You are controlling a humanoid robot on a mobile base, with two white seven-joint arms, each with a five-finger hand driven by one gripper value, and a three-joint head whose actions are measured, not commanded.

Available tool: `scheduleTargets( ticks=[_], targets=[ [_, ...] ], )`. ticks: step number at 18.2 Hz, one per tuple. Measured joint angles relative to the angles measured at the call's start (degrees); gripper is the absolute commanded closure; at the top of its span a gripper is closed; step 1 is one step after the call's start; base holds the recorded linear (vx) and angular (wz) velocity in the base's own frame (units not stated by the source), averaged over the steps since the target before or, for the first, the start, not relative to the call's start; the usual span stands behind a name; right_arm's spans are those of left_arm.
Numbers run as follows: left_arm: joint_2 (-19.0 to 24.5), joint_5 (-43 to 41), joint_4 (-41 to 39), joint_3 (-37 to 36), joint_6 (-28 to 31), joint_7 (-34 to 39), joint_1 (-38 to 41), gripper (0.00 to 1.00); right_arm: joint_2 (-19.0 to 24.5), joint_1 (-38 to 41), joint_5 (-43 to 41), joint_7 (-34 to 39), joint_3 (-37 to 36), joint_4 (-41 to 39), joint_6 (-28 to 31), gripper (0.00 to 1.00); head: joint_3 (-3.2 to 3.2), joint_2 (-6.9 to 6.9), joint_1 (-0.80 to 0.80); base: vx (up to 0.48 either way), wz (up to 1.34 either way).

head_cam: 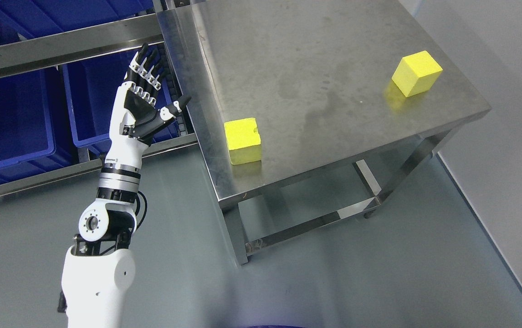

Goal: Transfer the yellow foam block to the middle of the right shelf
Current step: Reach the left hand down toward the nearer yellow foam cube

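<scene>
Our left hand (145, 98), black-jointed with a white shell, is raised with its fingers spread, holding nothing. To its right, on the scuffed stainless-steel table (315, 68), sits a notched yellow foam block (242, 140); a second yellow foam cube (417, 73) lies far beyond. Blue plastic bins (10, 118) sit behind the hand.

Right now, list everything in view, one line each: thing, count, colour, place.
yellow foam block: one, yellow, near left edge of the table top, notch in one corner.
second yellow foam block: one, yellow, far right of the table top.
steel table: one, grey metal, centre, lower frame bare.
blue bins: at least two, blue, on the rack at left.
steel rack: one, grey metal, upper left.
floor: grey.
left hand: one, white and black, raised left of the table, fingers spread, holding nothing.
</scene>
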Motion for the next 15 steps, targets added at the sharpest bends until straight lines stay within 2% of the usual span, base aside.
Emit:
scheduleTargets(
  ticks=[3,8,11,15],
  targets=[
    [0.00,-0.01,0.00,0.12,0.00,0.00,0.59,0.00,0.00,0.00,0.00,0.00,0.00,0.00,0.00,0.00,0.00,0.00,0.00,0.000,0.00],
    [1.60,-1.29,0.23,0.28,-4.71,-2.18,0.74,0.00,0.00,0.00,0.00,0.00,0.00,0.00,0.00,0.00,0.00,0.00,0.00,0.000,0.00],
    [3.69,-4.19,0.36,0.35,-5.56,-10.01,0.26,0.00,0.00,0.00,0.00,0.00,0.00,0.00,0.00,0.00,0.00,0.00,0.00,0.000,0.00],
    [6.03,-12.07,0.54,0.37,-5.84,-22.67,-1.10,0.00,0.00,0.00,0.00,0.00,0.00,0.00,0.00,0.00,0.00,0.00,0.00,0.000,0.00]
  ],
)
